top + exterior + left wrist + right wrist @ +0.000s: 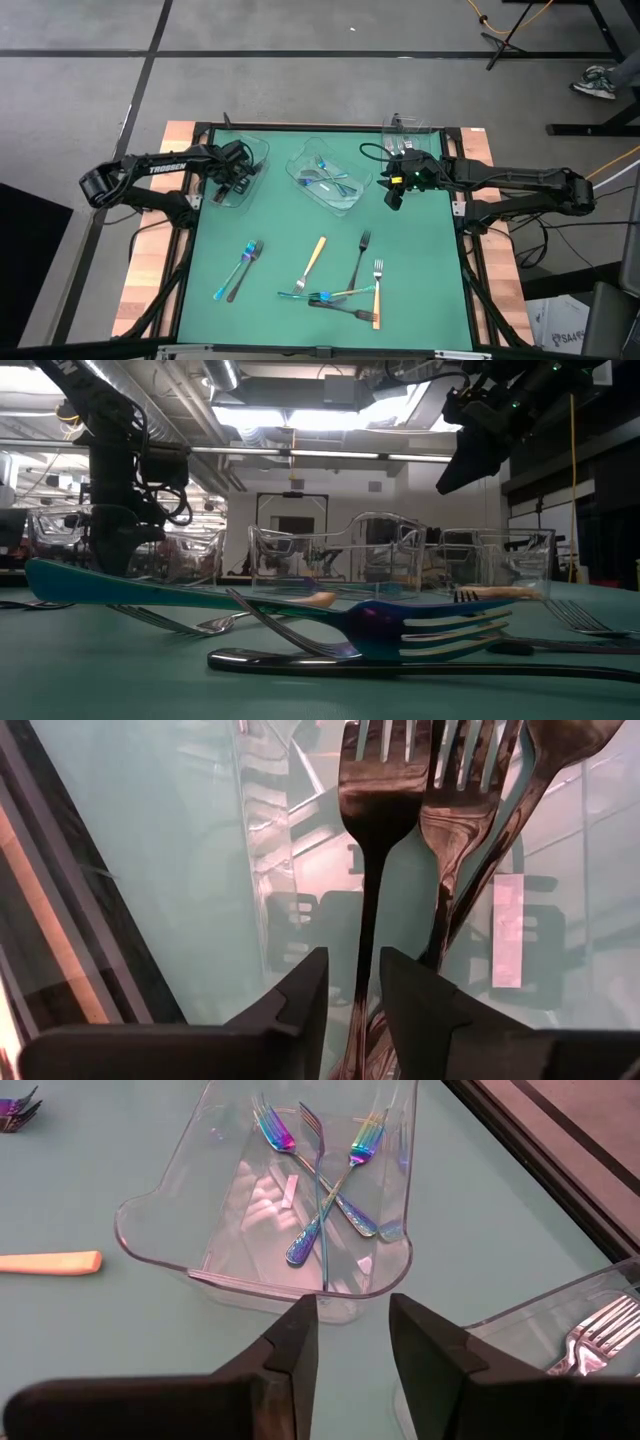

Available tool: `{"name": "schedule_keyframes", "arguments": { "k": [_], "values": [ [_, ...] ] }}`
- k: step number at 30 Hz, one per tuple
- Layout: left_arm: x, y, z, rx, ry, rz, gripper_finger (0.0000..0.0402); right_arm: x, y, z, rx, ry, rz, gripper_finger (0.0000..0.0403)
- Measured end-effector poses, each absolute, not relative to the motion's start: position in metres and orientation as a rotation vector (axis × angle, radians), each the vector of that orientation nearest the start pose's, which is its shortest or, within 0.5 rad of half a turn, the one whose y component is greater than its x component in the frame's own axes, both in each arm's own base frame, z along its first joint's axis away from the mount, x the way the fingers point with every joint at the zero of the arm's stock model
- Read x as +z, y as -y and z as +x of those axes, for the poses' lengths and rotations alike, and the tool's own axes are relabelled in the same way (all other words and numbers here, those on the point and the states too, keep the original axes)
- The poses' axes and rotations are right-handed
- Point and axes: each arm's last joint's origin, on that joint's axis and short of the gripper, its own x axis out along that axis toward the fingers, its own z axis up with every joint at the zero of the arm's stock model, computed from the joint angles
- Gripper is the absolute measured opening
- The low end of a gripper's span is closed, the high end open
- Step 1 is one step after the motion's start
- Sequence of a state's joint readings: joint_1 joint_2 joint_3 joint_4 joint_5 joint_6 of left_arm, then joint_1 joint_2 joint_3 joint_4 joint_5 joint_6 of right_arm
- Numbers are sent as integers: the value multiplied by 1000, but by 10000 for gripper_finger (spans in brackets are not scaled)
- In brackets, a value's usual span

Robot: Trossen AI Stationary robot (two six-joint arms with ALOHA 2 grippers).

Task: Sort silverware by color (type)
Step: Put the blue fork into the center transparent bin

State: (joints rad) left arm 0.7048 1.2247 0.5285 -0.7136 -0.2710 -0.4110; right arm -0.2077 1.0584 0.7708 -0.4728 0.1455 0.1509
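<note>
now my left gripper (pixel 352 982) stands spread over the left clear plastic tray (pixel 262 152).
a dark glossy fork (pixel 375 810) lies lengthwise between its fingers, unpinched; my right gripper (pixel 352 1332), fingers apart and empty, is nearer the loose forks.

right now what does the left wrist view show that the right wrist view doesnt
Only the left wrist view: dark forks lying in a clear tray, one handle running between the left gripper's parted fingers.

Only the right wrist view: the middle tray holding iridescent forks, a tan handle on the green mat, silver forks in a nearer tray, and the right gripper hanging open and empty.

Both: clear plastic trays with forks already sorted into them, seen past dark fingers.
</note>
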Motion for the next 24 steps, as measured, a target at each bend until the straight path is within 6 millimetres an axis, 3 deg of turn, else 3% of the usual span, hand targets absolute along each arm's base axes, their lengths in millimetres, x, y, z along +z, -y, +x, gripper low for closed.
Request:
{"name": "schedule_keyframes", "arguments": {
  "k": [17,24],
  "values": [
    [147,-118,126,1101,-1249,-632,89,255,48,207,-393,-737,166,115],
    [160,-124,135,1101,-1193,-624,89,255,48,207,-393,-737,166,115]
  ]
}}
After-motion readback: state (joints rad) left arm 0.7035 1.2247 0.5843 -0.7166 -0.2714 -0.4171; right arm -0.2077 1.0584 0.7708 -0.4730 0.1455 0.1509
